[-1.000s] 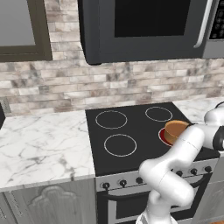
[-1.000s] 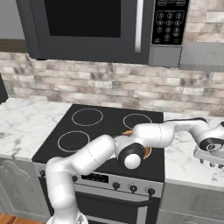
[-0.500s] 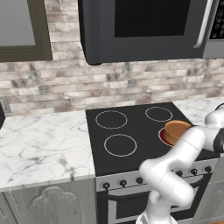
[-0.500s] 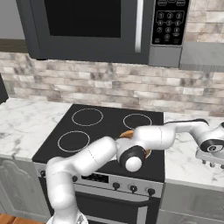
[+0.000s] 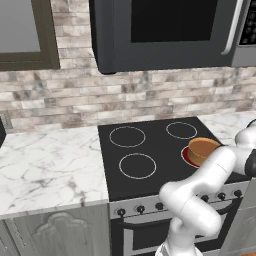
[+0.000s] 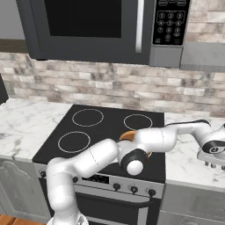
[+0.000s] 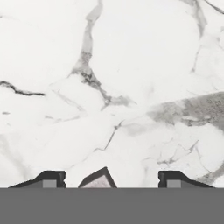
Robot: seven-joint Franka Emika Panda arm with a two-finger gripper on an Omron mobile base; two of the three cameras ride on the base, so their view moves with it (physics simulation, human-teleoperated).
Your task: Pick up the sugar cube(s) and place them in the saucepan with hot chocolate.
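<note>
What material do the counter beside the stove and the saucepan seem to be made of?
The counter looks like polished white marble, judging by its grey veins. The saucepan looks like copper, or copper-coloured metal, from its orange wall; its flat top is brown.

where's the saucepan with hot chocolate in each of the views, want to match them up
Left base view: saucepan with hot chocolate sits at right of centre, on the stove's front right burner, partly behind the white arm.
Right base view: just an orange sliver of it peeks out near the centre, behind the arm's forearm.
Hand view: marble counter, no saucepan.
Shared landmark: the black stove top with its white burner rings.
</note>
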